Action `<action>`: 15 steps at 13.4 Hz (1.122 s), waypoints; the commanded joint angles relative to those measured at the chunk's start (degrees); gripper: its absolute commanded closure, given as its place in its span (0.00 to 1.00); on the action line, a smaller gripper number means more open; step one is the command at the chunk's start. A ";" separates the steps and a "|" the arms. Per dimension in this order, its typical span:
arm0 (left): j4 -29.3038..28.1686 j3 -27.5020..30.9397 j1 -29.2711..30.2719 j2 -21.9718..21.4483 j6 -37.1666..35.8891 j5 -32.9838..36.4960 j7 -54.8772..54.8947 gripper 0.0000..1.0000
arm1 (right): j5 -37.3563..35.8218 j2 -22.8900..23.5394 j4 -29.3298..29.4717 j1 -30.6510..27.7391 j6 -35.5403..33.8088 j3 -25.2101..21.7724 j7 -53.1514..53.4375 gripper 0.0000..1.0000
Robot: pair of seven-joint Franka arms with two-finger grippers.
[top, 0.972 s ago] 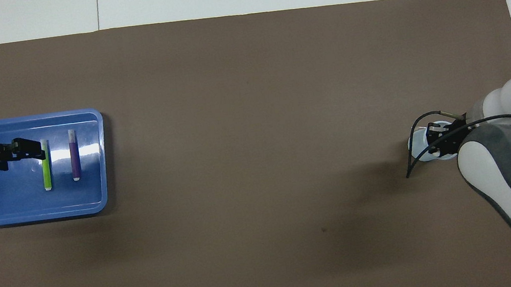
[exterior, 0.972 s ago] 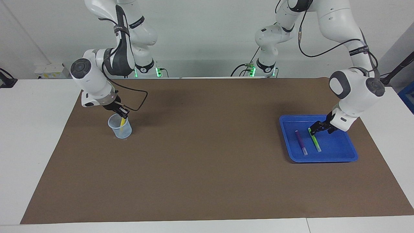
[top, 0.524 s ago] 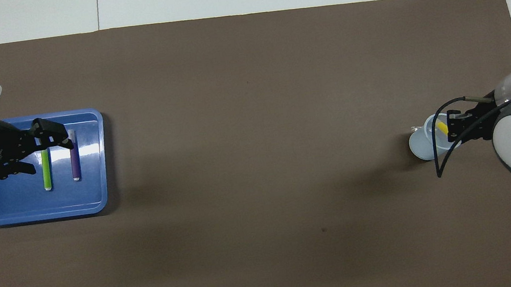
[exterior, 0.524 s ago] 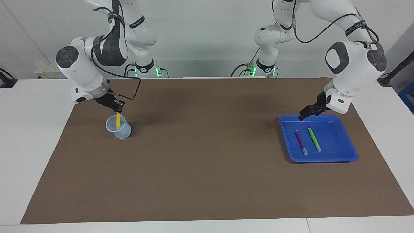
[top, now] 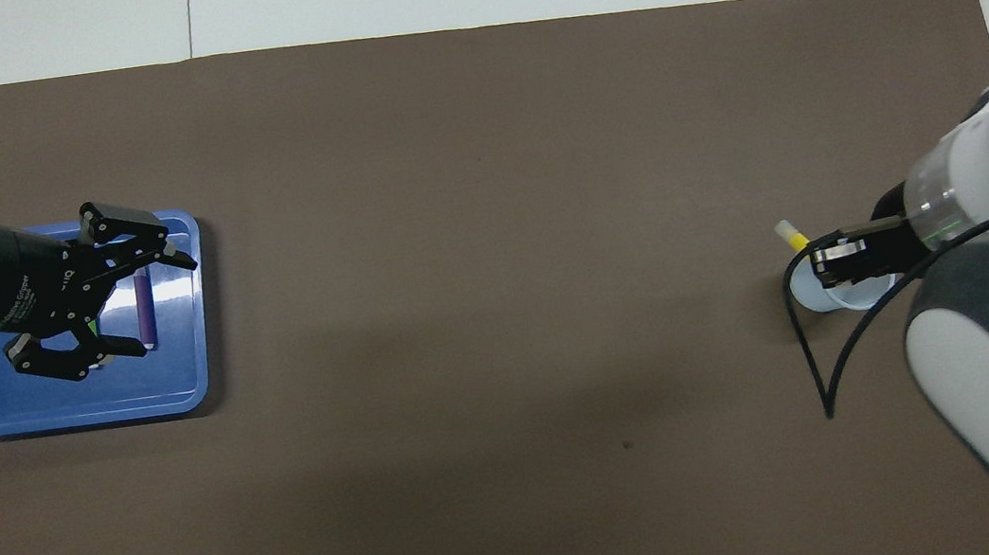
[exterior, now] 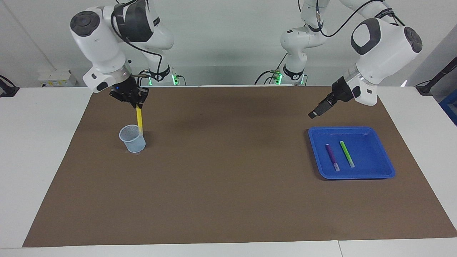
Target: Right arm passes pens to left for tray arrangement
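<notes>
- Your right gripper (exterior: pixel 137 104) is clamped on the upper end of the yellow pen (exterior: pixel 140 120). A second ago that pen stood inside the cup (exterior: pixel 132 139); now it hangs nearly upright, lifted clear, with its lower end out of the cup.
- The cup stands upright on the brown mat (exterior: pixel 228 185) at the right arm's end of the table and appears empty.
- Your left gripper (exterior: pixel 313 114) has its fingers spread apart and holds nothing. A second ago it was down in the tray (exterior: pixel 387 167) at the green pen (exterior: pixel 346 153); it has since risen and now hangs over the mat just off the tray's rim, on the side toward the middle of the table.
- The green pen and the purple pen (exterior: pixel 332 157) lie side by side, apart from each other, on the tray floor at the left arm's end of the table.
- Judgement: two pens are placed and the third is in hand. The empty left gripper appears to be heading for the handover; you still need the transfer and the last placement beside the green pen.
</notes>
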 commanded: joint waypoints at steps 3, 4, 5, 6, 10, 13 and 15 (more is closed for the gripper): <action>-0.52 0.38 -0.03 -1.95 -1.21 -8.38 -9.16 0.00 | 0.09 -1.55 -0.44 13.07 0.31 0.26 -0.13 1.00; -0.96 0.38 -0.03 -2.13 -1.21 -11.19 -9.44 0.00 | 0.53 -1.63 -0.44 14.66 0.31 0.26 -0.13 1.00; -2.01 0.38 -0.03 -2.82 -1.13 -14.17 -9.35 0.00 | 0.80 -1.98 -0.44 16.33 0.49 0.26 -0.48 1.00; -3.24 0.47 -0.03 -3.53 -0.86 -17.51 -9.35 0.00 | 0.89 -2.07 -0.53 18.35 2.58 0.35 -0.91 1.00; -8.68 0.38 -3.62 -5.99 3.95 -24.39 -8.82 0.00 | 0.89 -2.34 -1.24 24.59 8.91 0.35 -0.74 1.00; -16.23 0.38 -7.14 -9.67 9.84 -29.48 -2.79 0.00 | 0.89 -2.08 -1.50 26.10 14.09 0.35 -1.62 1.00; -19.49 0.47 -10.12 -11.26 13.44 -31.34 -1.97 0.00 | 0.89 -1.90 -2.11 27.32 19.10 0.35 -5.65 1.00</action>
